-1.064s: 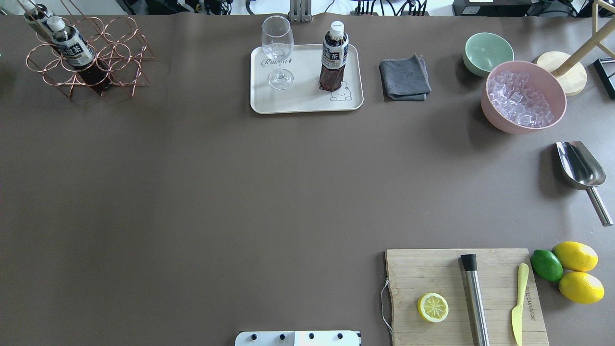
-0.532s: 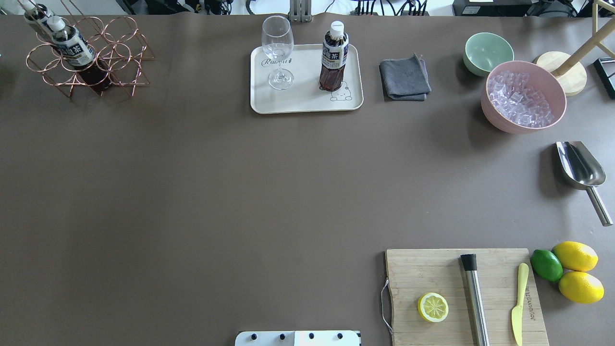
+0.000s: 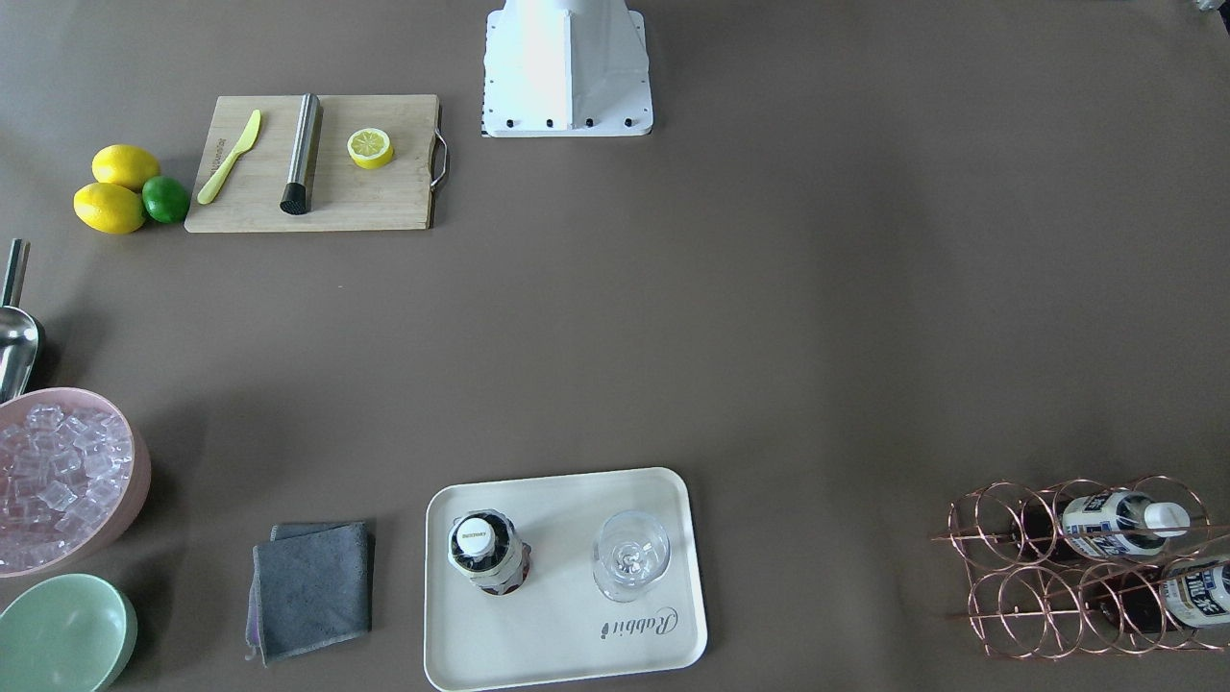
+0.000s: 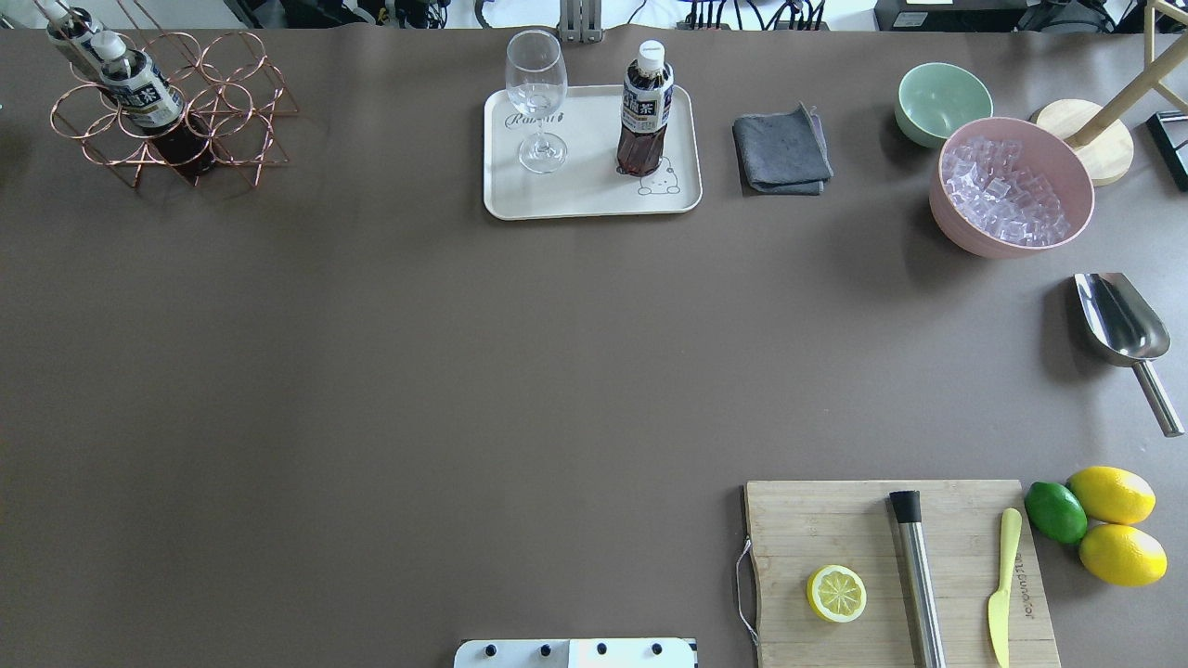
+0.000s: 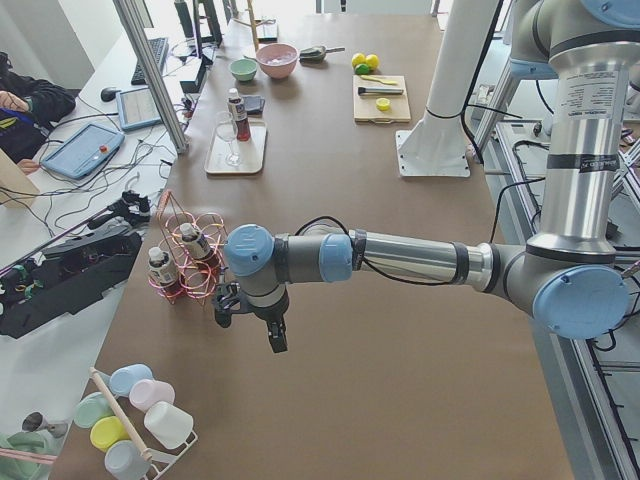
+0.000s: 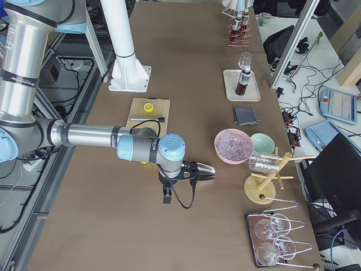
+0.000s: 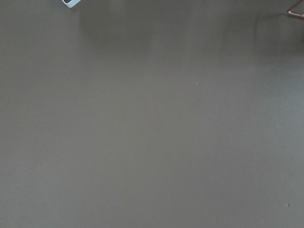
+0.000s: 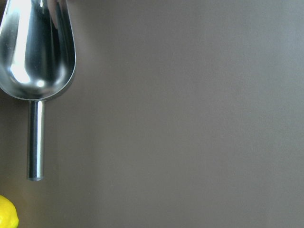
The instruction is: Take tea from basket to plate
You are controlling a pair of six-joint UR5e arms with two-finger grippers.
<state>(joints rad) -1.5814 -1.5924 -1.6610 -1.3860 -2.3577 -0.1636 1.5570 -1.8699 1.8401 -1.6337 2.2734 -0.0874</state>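
One tea [image 4: 646,111] bottle stands upright on the cream plate [image 4: 585,195], next to a wine glass [image 4: 536,102]. Two more tea bottles [image 4: 139,88] lie in the copper wire basket [image 4: 227,102] at the far left corner. The front-facing view shows the same: the tea [image 3: 485,553] on the plate [image 3: 557,654] and the basket [image 3: 1019,577] apart from it. My left gripper [image 5: 276,342] hangs over bare table just short of the basket [image 5: 190,260]. Near the metal scoop hovers my right gripper [image 6: 166,197]. Both show only in the side views, and both are open and empty.
A grey cloth [image 4: 781,150], a green bowl [image 4: 942,100] and a pink bowl of ice [image 4: 1012,186] stand right of the plate. The scoop [image 4: 1123,334] lies at the right edge. A cutting board [image 4: 891,575] with lemon half, muddler and knife sits near right, beside lemons [image 4: 1114,524].
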